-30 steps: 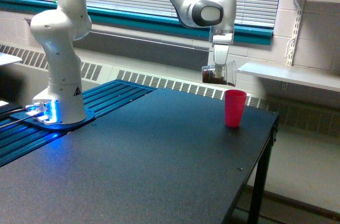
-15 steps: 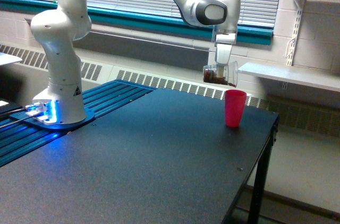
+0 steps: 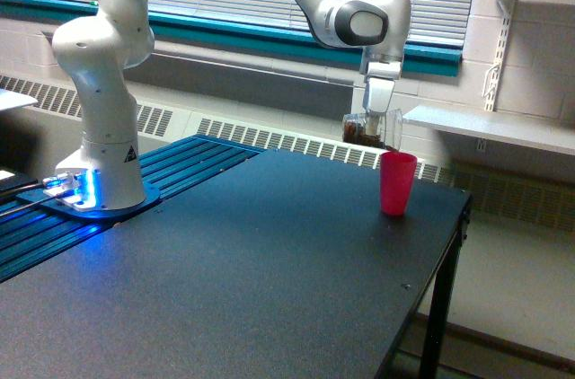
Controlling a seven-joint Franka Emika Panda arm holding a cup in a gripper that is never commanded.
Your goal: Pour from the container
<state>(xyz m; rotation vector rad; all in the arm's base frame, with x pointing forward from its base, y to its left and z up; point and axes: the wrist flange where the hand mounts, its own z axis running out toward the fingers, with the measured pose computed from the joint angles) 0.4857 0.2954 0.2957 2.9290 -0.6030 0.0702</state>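
Observation:
The container (image 3: 371,129) is a small clear cup with dark brown material inside, tipped on its side with its mouth toward the exterior view's right. My gripper (image 3: 376,118) is shut on it and holds it in the air just above and slightly to the left of the pink cup (image 3: 397,182). That opaque pink cup stands upright on the black table (image 3: 234,280) near its far right corner. The fingertips are hard to make out against the clear cup. I see no material falling.
The arm's white base (image 3: 101,172) stands on a blue ribbed platform at the exterior view's left. A white shelf (image 3: 490,127) juts out behind the pink cup at the right. The table's right edge (image 3: 449,262) drops off close to the cup.
The gripper and the clear cup have shifted slightly to the exterior view's right and a little lower, closer to the pink cup's rim. The pink cup has not moved.

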